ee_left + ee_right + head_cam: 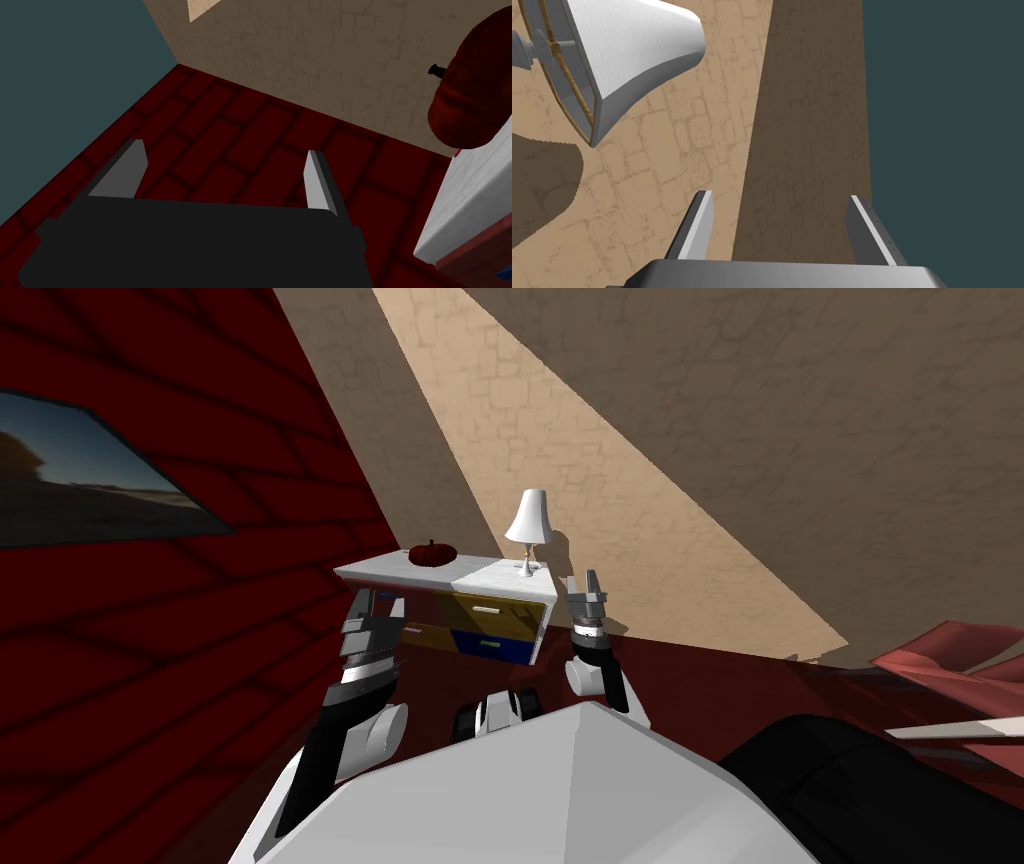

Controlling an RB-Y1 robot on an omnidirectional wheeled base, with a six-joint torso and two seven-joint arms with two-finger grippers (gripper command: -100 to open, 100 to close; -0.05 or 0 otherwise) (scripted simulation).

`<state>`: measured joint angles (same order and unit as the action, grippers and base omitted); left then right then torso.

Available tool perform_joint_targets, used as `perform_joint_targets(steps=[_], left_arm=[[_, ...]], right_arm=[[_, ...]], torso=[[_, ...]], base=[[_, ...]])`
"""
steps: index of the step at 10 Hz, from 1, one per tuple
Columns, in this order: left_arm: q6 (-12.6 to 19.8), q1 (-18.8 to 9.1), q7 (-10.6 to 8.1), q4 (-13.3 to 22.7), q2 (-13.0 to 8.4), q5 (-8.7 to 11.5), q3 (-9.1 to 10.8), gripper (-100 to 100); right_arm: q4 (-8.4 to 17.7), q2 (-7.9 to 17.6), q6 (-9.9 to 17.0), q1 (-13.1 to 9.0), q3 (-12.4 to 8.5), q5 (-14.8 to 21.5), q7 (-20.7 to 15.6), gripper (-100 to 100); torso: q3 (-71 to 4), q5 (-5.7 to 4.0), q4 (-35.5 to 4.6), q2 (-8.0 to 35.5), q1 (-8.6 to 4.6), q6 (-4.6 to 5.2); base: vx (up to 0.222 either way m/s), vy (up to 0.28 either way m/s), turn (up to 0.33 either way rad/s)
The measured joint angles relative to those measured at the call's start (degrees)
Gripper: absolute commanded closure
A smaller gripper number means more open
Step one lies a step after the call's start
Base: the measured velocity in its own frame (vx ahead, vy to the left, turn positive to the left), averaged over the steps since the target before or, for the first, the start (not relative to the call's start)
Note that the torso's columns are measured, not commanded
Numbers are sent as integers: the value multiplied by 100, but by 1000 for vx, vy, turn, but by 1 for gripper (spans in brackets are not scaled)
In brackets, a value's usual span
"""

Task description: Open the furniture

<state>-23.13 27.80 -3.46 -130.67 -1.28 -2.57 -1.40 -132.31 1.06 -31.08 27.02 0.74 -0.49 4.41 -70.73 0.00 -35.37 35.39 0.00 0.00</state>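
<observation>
While left jaws and right jaws are both standing apart, empty, the chest of drawers [478, 576] is sitting ahead between them, by the tan wall — lamp [528, 528] on top. Drawers probably rigid, sliding lightly; pale handle [486, 609] offering the hold.

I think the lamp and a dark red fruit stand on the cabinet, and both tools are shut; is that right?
Not quite: both tools are open. The wrist views show the left tool and right tool spread wide apart. The lamp and dark red fruit do stand on the cabinet.
</observation>
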Motion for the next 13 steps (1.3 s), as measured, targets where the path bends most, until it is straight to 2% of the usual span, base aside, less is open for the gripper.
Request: perform_joint_targets(steps=[1, 3, 4, 5, 7, 8, 10, 13], left_arm=[[0, 0, 0, 0, 0, 0, 0, -100], [-4, -35, 19, 159, -224, -19, -33, -100], [57, -119, 24, 270, -359, -24, -32, -100], [75, -139, 55, 399, -418, -57, -90, -100], [109, -232, 60, 636, -552, -59, -87, -100], [148, -343, 67, 800, -587, -69, -89, -100], [107, -339, 96, 1045, -632, -97, -148, -100], [153, -540, 166, 1541, -611, -160, -237, -100]], right_arm=[[0, 0, 0, 0, 0, 0, 0, 0], [3, 0, 1, 1, 0, 0, 0, 0], [3, 0, 1, 1, 0, 0, 0, 0], [3, 0, 1, 1, 0, 0, 0, 0], [3, 0, 1, 1, 0, 0, 0, 0], [3, 0, 1, 1, 0, 0, 0, 0], [3, 0, 1, 1, 0, 0, 0, 0], [3, 0, 1, 1, 0, 0, 0, 0]], torso=[[-846, 0, -423, 423, 0, 0], [-1356, 1, -667, 664, 2, 0], [-1384, 1, -682, 674, 1, 1], [-1388, 0, -687, 681, 1, 0], [-1383, 0, -692, 692, -1, 0], [-1381, 0, -693, 694, 0, 0], [-1383, 0, -692, 692, 0, 0], [-1387, 0, -690, 685, 0, 1]], base=[[16, 0, -35], [32, 1, -50], [45, 6, -61], [47, 2, -48], [38, 2, -44], [34, 3, -54], [37, 4, -49], [46, 6, -65]])
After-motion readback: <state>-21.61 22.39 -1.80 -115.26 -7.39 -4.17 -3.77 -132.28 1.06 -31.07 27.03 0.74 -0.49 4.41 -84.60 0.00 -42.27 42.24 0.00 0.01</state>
